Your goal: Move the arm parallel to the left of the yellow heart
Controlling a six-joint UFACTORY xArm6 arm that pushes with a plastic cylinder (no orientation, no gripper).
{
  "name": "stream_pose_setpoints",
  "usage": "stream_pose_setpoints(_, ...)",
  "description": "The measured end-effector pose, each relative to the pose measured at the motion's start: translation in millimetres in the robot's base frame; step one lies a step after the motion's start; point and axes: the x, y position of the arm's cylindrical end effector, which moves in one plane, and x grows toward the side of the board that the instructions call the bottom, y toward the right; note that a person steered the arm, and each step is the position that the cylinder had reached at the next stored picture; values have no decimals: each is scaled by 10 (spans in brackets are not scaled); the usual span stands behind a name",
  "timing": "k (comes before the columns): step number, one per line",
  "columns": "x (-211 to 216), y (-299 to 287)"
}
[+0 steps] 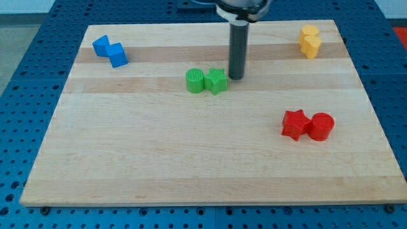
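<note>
So the dark straight rod comes down from the view's top middle and my tip (236, 77) sits on the pale wooden board (191, 159), just to the view's right of the green star-shaped block (216, 81), very close to it, though I can't tell if it's actually touching. That green star is pressed up against a green cylinder block (196, 81) on its left. There's no hand or jaws on this thing, just the plain rod, so it isn't holding anything. The yellow blocks are way over in the view's top right corner: two yellow pieces touching each other, one above the other, and the lower one looks like the yellow heart (311, 46), with the other yellow block (309, 32) right above it, shape hard to make out. The tip is well apart from them, off to their left and a bit lower down the board. Over at the top left there's a pair of blue blocks (110, 51) stuck together, and on the right side lower down a red star block (294, 124) sits touching a red cylinder block (321, 126)
</note>
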Motion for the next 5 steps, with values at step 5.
stream_pose_setpoints(5,214,915)
